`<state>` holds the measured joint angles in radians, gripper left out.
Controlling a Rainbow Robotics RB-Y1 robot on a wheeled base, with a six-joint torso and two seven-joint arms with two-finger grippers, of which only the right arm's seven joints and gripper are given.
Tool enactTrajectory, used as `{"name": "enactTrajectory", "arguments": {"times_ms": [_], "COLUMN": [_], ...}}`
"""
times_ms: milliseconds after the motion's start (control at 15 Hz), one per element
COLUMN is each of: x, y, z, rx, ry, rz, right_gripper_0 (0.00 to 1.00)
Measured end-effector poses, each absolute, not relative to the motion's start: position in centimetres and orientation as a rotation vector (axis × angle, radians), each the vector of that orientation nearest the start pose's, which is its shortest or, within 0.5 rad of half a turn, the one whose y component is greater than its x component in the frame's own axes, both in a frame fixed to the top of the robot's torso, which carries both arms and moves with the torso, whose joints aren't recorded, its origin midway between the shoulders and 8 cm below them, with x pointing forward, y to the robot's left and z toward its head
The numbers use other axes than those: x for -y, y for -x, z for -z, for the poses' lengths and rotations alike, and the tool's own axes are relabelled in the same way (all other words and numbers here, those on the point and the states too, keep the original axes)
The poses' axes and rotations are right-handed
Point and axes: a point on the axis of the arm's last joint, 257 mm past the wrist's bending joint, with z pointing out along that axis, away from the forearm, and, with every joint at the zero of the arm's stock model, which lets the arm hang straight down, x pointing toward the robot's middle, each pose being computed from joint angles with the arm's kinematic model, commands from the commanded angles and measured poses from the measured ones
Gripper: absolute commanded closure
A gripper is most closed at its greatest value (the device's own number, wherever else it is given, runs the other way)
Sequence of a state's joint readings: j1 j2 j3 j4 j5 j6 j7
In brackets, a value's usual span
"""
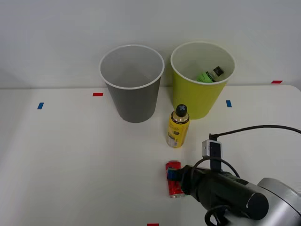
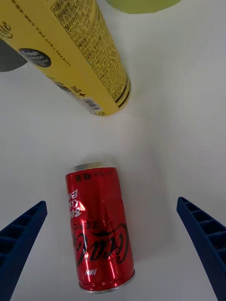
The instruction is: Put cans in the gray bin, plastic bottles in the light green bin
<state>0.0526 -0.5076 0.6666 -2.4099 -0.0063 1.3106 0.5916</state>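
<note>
Red aluminium drink can [image 2: 100, 229] lying flat on white tabletop [image 1: 75, 160], at six o'clock from upright yellow black-capped bottle [image 1: 178, 126], straddled by released blue ribbed gripper [image 2: 113, 249], presumably lined up for grasping toward tall dark gray bin [image 1: 132, 84].

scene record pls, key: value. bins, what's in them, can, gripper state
gray bin: upright at the table's back, nothing visible inside
light green bin: upright to the robot's right of the gray one, holds the green bottle
red can: lying on its side on the table, not yet binned
yellow bottle: standing between the can and the bins
right gripper: jaws open, one on either side of the can, not touching it
likely next: close on the can, carry it to the gray bin
</note>
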Motion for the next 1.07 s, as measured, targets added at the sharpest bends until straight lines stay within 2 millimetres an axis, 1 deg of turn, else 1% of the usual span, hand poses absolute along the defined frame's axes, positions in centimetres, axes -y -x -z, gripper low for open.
{"name": "enactTrajectory", "arguments": {"times_ms": [200, 467, 533, 800, 1067], "x": [8.2, 7.4, 6.9, 5.3, 5.0], "y": [-34.0, -34.0, -34.3, -35.6, -36.4], "z": [27.3, 27.9, 27.8, 28.8, 28.7], "rx": [-2.389, -2.426, -2.428, -2.444, -2.438], "ry": [-0.092, -0.116, -0.123, -0.14, -0.141], "rz": [-0.383, -0.359, -0.366, -0.366, -0.361], "right_gripper_0": [0.05, 0.05, 0.05, 0.05, 0.05]}}
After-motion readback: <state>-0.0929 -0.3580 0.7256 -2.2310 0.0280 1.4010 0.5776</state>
